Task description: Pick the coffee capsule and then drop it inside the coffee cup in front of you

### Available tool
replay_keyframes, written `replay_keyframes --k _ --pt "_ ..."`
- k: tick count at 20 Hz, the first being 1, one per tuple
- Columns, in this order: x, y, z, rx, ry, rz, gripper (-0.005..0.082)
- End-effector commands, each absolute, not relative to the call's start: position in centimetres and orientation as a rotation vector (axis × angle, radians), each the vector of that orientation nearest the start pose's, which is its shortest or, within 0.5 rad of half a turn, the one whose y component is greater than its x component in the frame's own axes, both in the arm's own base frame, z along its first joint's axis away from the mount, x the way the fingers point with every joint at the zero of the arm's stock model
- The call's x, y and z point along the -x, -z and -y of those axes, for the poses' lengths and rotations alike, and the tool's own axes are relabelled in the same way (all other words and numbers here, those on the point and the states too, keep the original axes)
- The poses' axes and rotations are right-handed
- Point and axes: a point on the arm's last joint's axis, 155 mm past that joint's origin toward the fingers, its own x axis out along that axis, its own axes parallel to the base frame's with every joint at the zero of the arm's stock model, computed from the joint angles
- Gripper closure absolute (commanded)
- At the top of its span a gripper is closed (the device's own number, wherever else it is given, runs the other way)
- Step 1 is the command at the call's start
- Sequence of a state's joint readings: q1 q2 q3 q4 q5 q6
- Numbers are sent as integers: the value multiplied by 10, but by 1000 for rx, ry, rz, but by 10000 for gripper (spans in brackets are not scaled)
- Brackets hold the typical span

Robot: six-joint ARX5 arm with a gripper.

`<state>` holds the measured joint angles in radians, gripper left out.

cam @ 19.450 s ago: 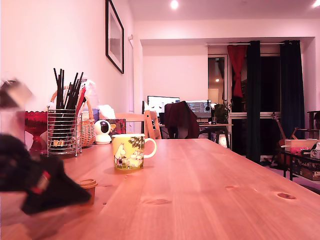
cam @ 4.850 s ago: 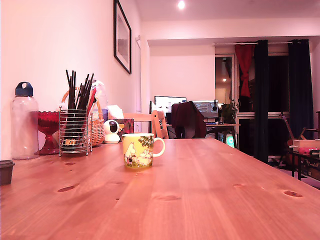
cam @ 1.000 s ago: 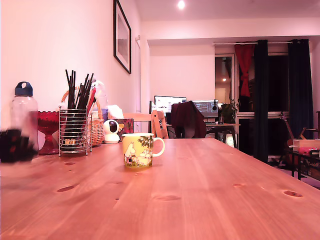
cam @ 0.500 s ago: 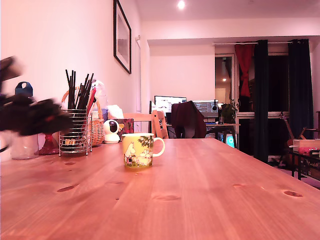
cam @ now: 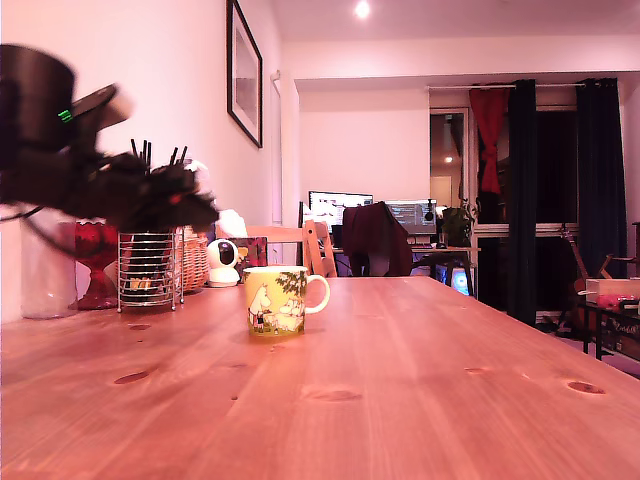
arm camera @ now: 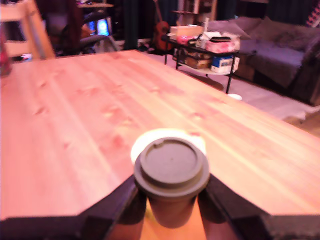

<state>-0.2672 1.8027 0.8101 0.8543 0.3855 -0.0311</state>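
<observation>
Knotty wooden table (cam: 420,380), glossy ceramic cup (cam: 273,300)

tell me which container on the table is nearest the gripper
The wire utensil holder: the gripper hangs just above it in the exterior view; the coffee cup sits further right.

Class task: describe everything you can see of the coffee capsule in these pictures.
The coffee capsule is a small tan-brown pod that looks plastic, with a wide, flat, round, rimmed top and a narrower tapered body below. In the wrist view it sits upright, clamped between the dark fingers of the gripper, lifted above the wooden table. In the exterior view the blurred arm hides it.
</observation>
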Motion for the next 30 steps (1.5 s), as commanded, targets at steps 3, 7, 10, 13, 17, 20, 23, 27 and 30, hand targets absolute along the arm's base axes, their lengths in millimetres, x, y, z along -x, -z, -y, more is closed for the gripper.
replay_keyframes --k 3,7,10,13,17,20,23,27,30 --pt "-466 -160 210 24 669 -160 572" --pt "-465 -160 217 24 683 -178 572" --pt "-467 -158 219 25 684 -201 572" --pt "-472 -152 221 28 682 -290 572" --pt "-481 -161 227 19 685 -379 572" --pt "-483 -167 232 9 682 -457 572" --pt "-487 -179 236 4 677 -488 572" --pt "-494 -185 238 -8 663 -522 572" --pt "-504 -172 241 -9 660 -596 571"
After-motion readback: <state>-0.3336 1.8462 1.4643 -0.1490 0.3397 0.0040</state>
